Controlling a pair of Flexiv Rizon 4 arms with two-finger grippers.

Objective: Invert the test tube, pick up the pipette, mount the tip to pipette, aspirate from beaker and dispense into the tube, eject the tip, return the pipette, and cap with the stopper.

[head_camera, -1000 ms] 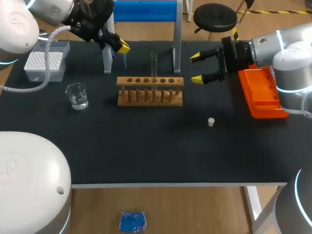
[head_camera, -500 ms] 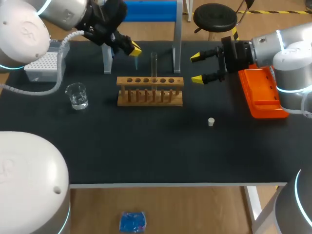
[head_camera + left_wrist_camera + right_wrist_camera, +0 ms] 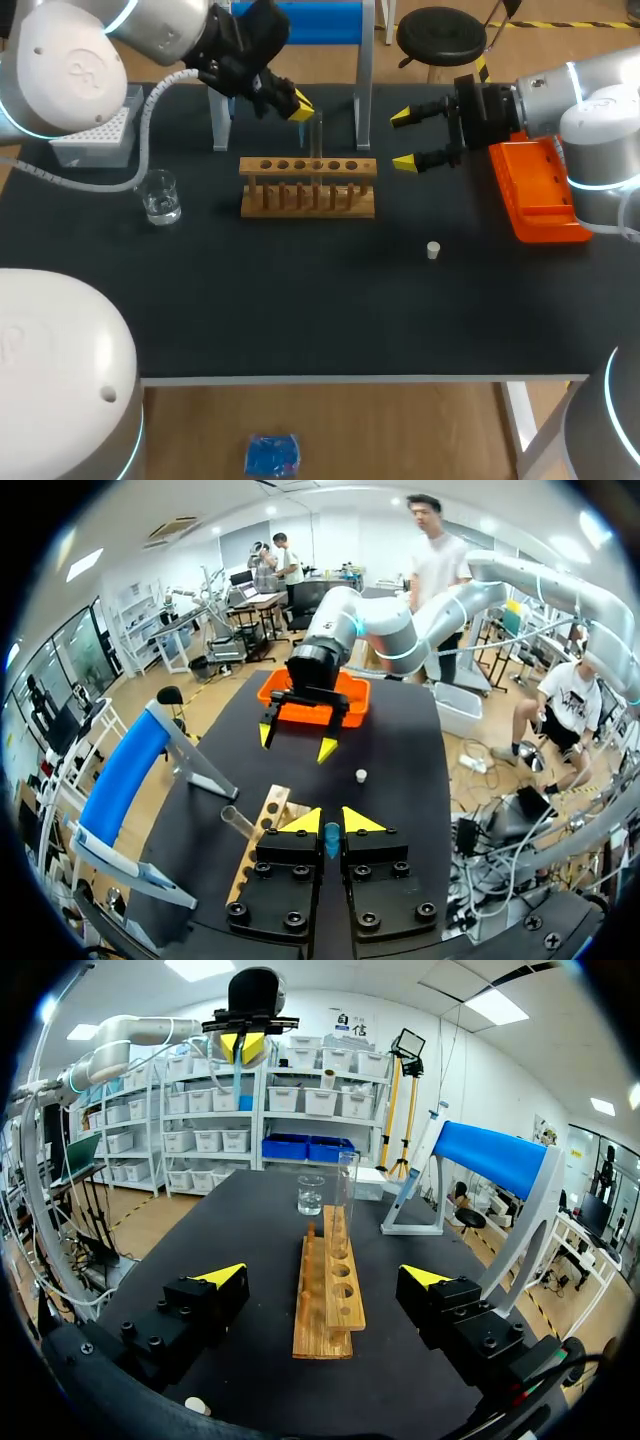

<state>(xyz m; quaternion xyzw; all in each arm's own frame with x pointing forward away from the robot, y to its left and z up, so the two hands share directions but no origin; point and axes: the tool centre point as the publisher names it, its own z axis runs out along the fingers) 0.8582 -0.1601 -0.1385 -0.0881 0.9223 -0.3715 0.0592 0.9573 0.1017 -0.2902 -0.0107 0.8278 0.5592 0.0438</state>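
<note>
The beaker (image 3: 158,196) stands well to the outer side of the left hand (image 3: 299,106), which is clenched on the blue pipette (image 3: 331,840) just beside the upright test tube (image 3: 316,132) in the wooden rack (image 3: 308,190). The right hand (image 3: 402,140) hangs released past the rack's end, with the stopper (image 3: 433,250) on the tabletop (image 3: 300,300) near it.

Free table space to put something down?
Front strip of the table, from rack and beaker to its near edge, is bare except the stopper. Crowded: back, around rack, tube, left pincer, right pincer; tray at right.
</note>
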